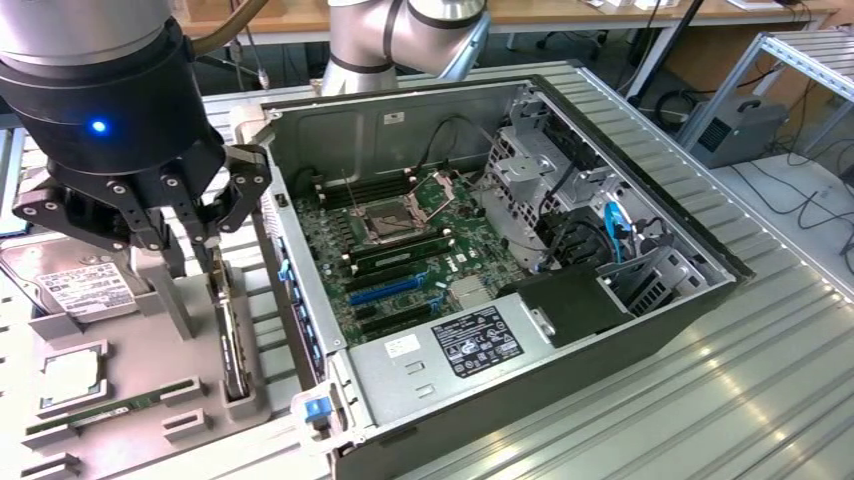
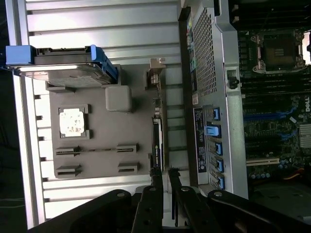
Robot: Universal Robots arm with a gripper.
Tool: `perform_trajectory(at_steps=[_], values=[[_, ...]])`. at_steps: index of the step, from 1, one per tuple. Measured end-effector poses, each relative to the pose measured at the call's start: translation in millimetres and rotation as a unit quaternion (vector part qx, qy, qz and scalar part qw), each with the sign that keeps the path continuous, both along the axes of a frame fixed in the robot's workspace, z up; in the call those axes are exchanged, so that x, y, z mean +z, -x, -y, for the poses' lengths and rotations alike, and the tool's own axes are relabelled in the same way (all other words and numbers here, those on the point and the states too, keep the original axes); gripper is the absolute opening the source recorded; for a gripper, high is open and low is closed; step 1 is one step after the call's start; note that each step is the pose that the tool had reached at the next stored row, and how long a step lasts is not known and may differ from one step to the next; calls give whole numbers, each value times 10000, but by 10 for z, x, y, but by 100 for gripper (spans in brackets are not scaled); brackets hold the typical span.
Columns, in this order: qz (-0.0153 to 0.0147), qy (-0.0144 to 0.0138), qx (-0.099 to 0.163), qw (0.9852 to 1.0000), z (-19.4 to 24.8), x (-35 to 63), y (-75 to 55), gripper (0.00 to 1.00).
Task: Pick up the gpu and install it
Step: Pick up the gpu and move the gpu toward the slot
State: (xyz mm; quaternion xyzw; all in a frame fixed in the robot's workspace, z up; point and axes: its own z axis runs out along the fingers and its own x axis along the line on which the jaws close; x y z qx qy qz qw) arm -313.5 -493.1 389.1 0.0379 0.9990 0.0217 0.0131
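The gpu (image 1: 235, 345) stands on its long edge in a slot of the grey parts tray (image 1: 147, 340), just outside the open computer case (image 1: 534, 260). In the wrist view the gpu (image 2: 158, 138) is a thin dark card seen edge-on. My gripper (image 1: 194, 262) hangs over the card's far end, a little above it. Its fingertips (image 2: 155, 174) are slightly parted and line up with the card's end, with nothing between them; the gripper (image 2: 164, 174) is open by a narrow gap.
On the tray lie a hard drive (image 1: 80, 290) with blue rails, a processor chip (image 1: 70, 375) and a green memory stick (image 1: 107, 412). Inside the case, the motherboard (image 1: 400, 250) shows blue and black expansion slots (image 1: 380, 292). The case wall (image 1: 287, 300) stands right beside the gpu.
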Motion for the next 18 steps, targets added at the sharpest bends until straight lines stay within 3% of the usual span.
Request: perform_trajectory(at_steps=[2, 10, 14, 18], values=[[0, 0, 0, 10000, 0, 0, 0, 36], [0, -2, 0, 10000, 0, -153, 0, 36], [0, -1, 0, 10000, 0, -295, 0, 36], [0, -1, 0, 10000, 0, -377, 0, 36]])
